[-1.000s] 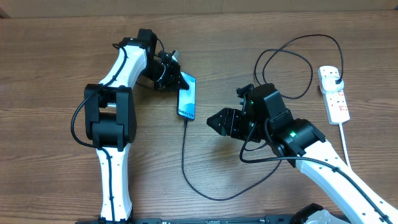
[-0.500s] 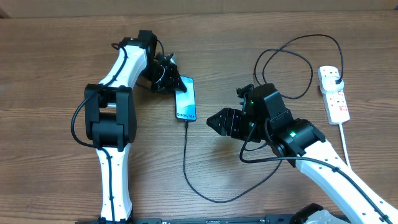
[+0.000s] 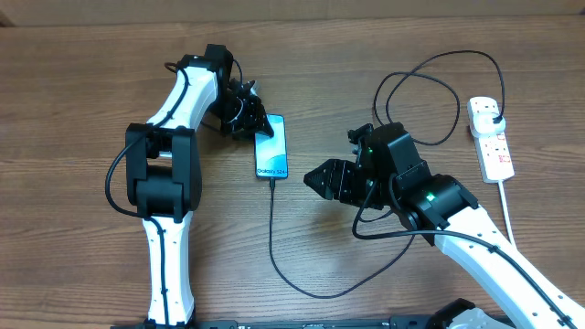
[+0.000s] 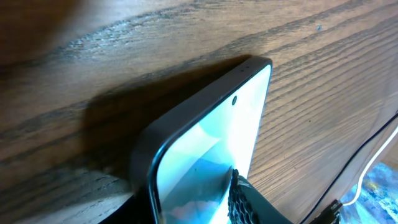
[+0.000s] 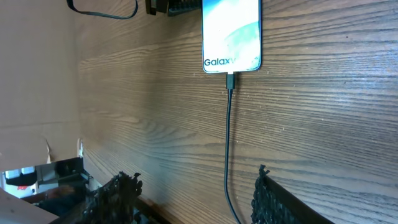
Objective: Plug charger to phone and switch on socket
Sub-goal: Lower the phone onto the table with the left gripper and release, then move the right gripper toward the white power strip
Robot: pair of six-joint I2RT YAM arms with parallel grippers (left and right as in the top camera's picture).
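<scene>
Lying against left tool (image 3: pixel 249 115): phone (image 3: pixel 272 147).

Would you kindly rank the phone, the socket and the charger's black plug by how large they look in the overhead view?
Largest: the socket, then the phone. The socket looks slightly longer and no narrower than the phone, so I rank it first.
Smallest, clearly: the charger's black plug.
</scene>
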